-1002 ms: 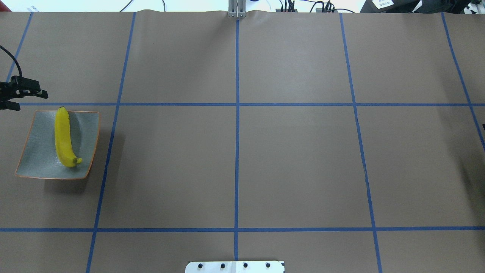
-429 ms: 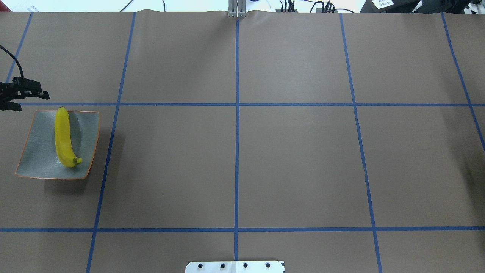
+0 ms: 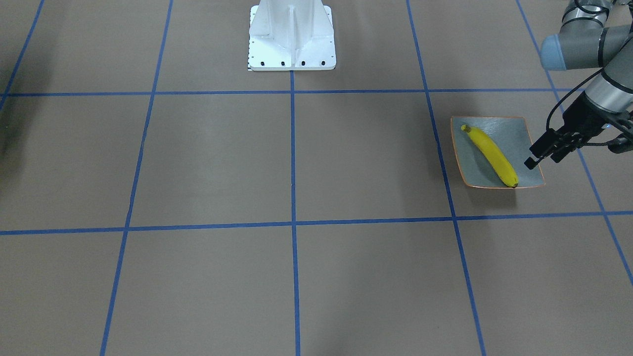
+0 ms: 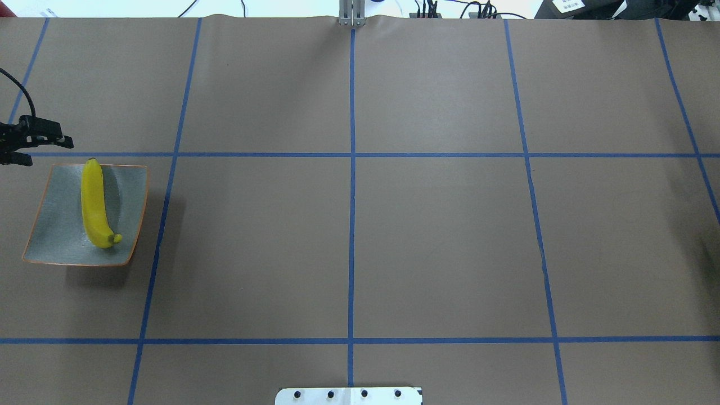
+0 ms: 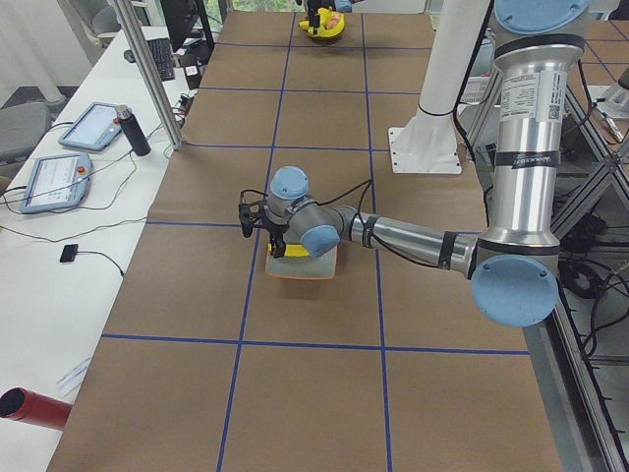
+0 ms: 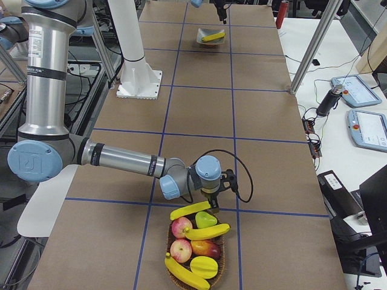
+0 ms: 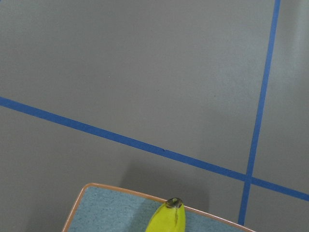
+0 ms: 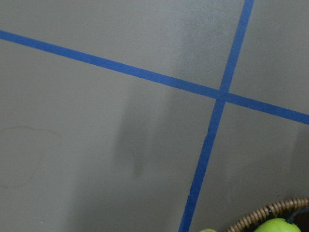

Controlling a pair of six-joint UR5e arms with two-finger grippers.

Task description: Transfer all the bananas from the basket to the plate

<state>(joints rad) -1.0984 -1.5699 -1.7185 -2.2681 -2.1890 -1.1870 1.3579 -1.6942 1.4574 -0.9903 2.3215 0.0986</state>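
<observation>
Banana (image 4: 93, 202) on plate (image 4: 56, 225); L claw (image 4: 50, 153) apart, empty; R claw (image 6: 213, 199) apart, empty

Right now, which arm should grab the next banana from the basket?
Right. The right arm ends beside the basket, which holds three bananas. The left arm is at the table's other end, by the plate.

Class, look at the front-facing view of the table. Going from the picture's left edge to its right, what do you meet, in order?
base → plate, with the banana lying on it → left arm, its jaws open.
</observation>
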